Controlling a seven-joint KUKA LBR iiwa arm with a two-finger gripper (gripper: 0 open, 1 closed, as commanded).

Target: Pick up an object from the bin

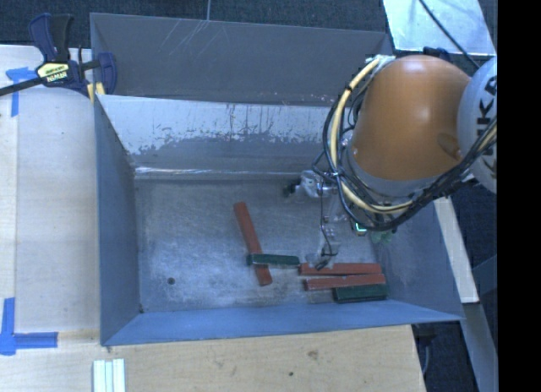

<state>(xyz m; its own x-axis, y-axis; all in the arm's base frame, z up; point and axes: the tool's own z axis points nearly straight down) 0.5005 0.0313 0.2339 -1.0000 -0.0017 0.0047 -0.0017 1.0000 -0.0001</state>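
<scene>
Looped cables (341, 133) ring its orange cover (410, 120); slim metal hand (325, 255).

Oblique overhead view of bin (190, 242)

The bin (194, 255) is grey metal, matt, its floor scuffed, its twelve o'clock wall scratched. The orange cover (406, 120) at three o'clock is smooth, glossy. The reddish bars (341, 270) at five o'clock look matt

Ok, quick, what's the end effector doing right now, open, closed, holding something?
End effector: cannot be told whether open or closed; it is at the left end of two reddish-brown bars, front right of the bin.
</scene>
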